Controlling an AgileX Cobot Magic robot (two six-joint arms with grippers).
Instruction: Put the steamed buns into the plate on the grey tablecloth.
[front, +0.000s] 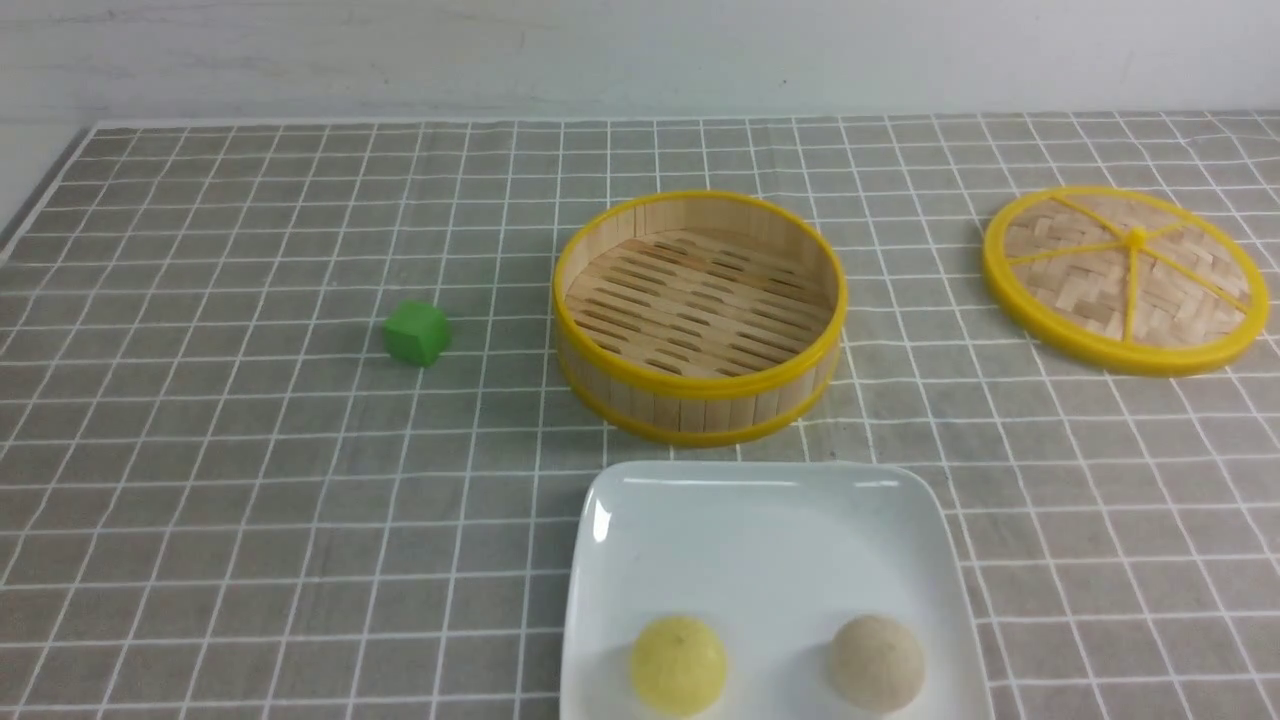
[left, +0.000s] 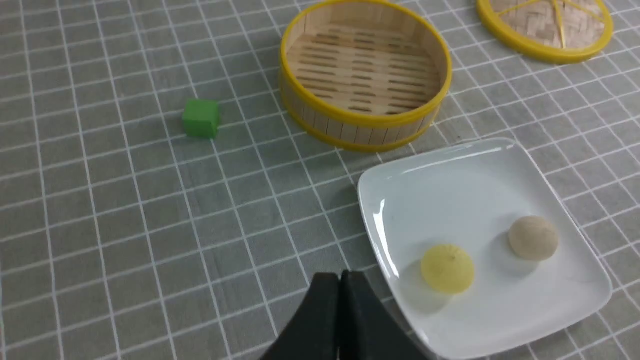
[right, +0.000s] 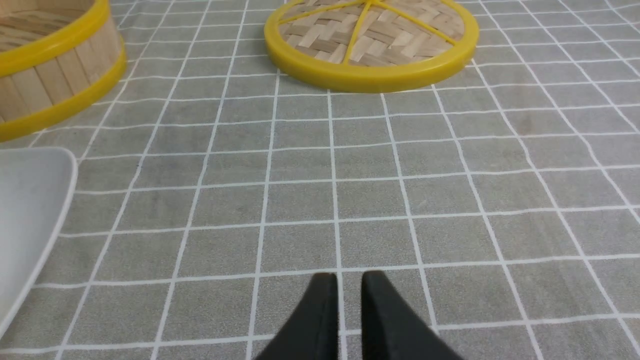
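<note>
Your pale yellow steamed bun (front: 678, 665) and cream-beige steamed bun (front: 877, 662) both sit in the glossy white square plate (front: 760, 520), apart, near its middle. Plate lies on the grey grid-lined tablecloth (front: 200, 500). At the plate's 12 o'clock: empty round yellow-rimmed bamboo basket (front: 700, 315). Woven round lid (front: 1125, 280) at 2 o'clock, small green cube (front: 416, 332) at 10 o'clock. Left gripper (left: 340, 280) pressed together, holding nothing. Right gripper (right: 348, 282) spread slightly, a narrow gap, empty.

Open cloth (front: 200, 500) at 9 o'clock of plate (front: 760, 520); only green cube (front: 417, 333) there. Basket (front: 700, 315) blocks 12 o'clock, just beside rim. Lid (front: 1125, 280) at 2 o'clock, well apart.
</note>
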